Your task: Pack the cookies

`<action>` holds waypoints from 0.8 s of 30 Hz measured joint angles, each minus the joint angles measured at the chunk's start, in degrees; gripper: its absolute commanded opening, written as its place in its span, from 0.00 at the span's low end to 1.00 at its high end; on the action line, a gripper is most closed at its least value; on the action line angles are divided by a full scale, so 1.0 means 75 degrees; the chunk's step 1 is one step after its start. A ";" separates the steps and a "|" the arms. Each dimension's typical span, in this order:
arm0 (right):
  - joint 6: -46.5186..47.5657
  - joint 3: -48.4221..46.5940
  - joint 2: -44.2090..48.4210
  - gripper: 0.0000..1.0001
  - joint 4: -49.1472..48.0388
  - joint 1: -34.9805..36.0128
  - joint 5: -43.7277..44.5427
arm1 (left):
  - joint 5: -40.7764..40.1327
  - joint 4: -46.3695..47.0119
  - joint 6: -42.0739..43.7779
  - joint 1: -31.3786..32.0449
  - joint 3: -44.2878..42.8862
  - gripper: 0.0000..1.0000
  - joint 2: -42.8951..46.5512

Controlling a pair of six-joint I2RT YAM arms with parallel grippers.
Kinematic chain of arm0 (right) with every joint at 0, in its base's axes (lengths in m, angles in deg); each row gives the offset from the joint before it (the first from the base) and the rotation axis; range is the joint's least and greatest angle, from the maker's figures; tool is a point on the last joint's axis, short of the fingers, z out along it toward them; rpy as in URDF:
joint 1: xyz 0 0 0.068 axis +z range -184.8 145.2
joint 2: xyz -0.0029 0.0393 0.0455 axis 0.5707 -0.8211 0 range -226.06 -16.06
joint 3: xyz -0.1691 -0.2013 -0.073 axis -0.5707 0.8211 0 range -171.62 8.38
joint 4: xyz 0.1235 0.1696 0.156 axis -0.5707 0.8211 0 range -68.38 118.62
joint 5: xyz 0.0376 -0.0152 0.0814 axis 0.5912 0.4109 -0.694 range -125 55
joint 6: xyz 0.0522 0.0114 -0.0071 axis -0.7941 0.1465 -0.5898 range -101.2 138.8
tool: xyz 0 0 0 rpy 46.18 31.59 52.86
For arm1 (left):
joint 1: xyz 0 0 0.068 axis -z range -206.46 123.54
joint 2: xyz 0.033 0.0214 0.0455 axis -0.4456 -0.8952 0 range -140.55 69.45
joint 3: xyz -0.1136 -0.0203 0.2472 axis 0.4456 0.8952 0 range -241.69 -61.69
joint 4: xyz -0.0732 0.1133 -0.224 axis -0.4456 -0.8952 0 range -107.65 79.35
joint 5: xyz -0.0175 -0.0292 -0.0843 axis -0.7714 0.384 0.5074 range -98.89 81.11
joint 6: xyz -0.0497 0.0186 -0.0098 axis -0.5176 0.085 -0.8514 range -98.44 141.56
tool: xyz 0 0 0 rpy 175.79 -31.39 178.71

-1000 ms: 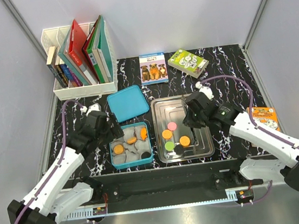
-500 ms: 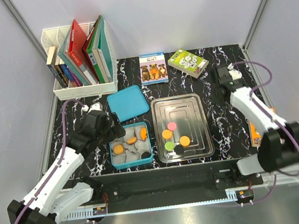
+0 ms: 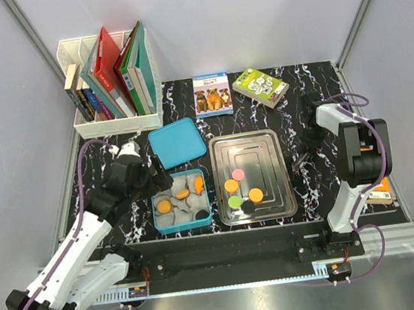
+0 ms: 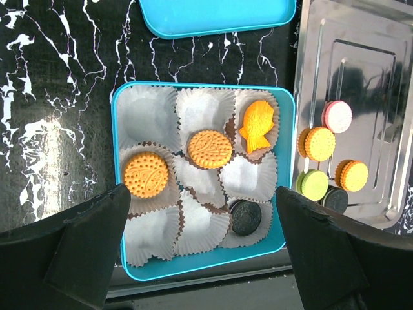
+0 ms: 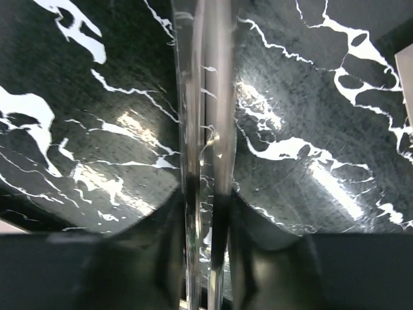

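Note:
A blue box (image 4: pixel 116 142) lined with white paper cups holds two round orange cookies (image 4: pixel 146 174), a fish-shaped orange one (image 4: pixel 257 126) and a black one (image 4: pixel 246 217). The steel tray (image 3: pixel 252 149) beside it carries a pink cookie (image 4: pixel 337 117), two orange ones (image 4: pixel 319 143), a green one (image 4: pixel 314 185) and a black one (image 4: pixel 335 199). My left gripper (image 4: pixel 200 232) hangs open above the box's back left corner, and nothing is between its fingers. My right gripper (image 5: pixel 206 213) is shut on thin metal tongs (image 5: pixel 197 129) over bare tabletop, right of the tray.
The box's blue lid (image 3: pixel 177 143) lies behind it. A white rack of books (image 3: pixel 111 83) stands at the back left. Two small printed boxes (image 3: pixel 212 95) (image 3: pixel 260 87) lie at the back. An orange packet (image 3: pixel 382 192) shows partly under the folded right arm.
The right arm has swung away from the tray to the right side of the table and folded back on itself. The left arm has barely moved; the cookies lie as before.

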 measured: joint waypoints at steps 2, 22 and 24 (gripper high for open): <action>0.0108 -0.0003 -0.0012 0.58 0.0017 -0.0096 -0.0134 | 0.0000 0.0000 0.0000 0.0000 0.0000 0.99 0.0050; -0.0131 0.0289 0.1848 1.00 -0.0003 -0.0259 -0.0262 | -0.0064 -0.0009 0.0012 0.0000 0.0000 0.99 -0.0041; -0.0207 0.0128 0.2664 1.00 0.0050 -0.0181 -0.0364 | -0.0102 -0.0012 0.0035 0.0000 0.0000 0.99 -0.0052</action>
